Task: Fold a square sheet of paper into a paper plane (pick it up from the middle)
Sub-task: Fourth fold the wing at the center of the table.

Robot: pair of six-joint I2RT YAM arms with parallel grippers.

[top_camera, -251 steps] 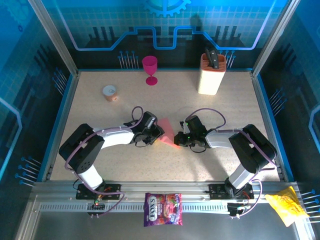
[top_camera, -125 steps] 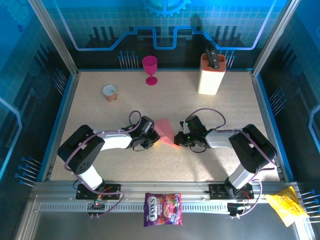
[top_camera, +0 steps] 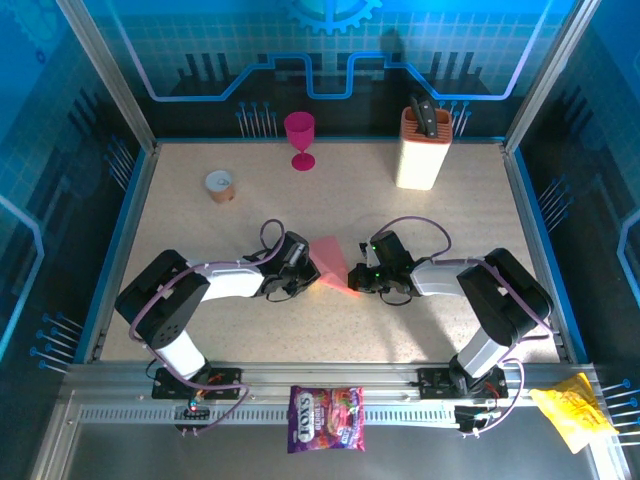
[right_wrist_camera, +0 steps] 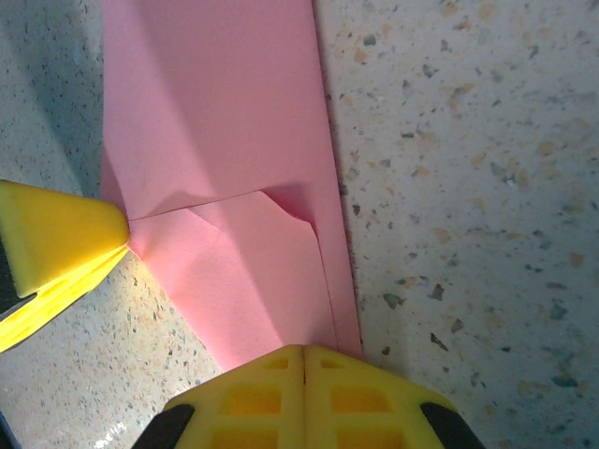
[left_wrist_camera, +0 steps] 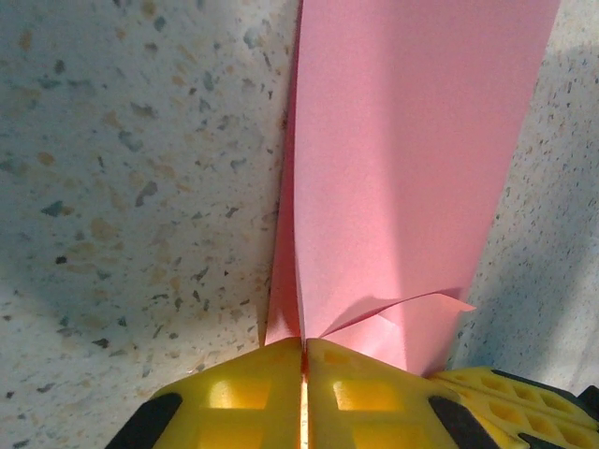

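You have one sheet of pink paper (top_camera: pixel 331 263), folded into a long band and lying mid-table (top_camera: pixel 450 220) between your two grippers. In the top view its long axis slants from far-left to near-right. Your left gripper (left_wrist_camera: pixel 302 346) is closing on the band's near end, and your right gripper (right_wrist_camera: pixel 302 355) is clamped closed on that same end, just beside it. Both wrist views cut off the far end. From above the gripper heads cover the paper's edges, so its shape there is hard to make out.
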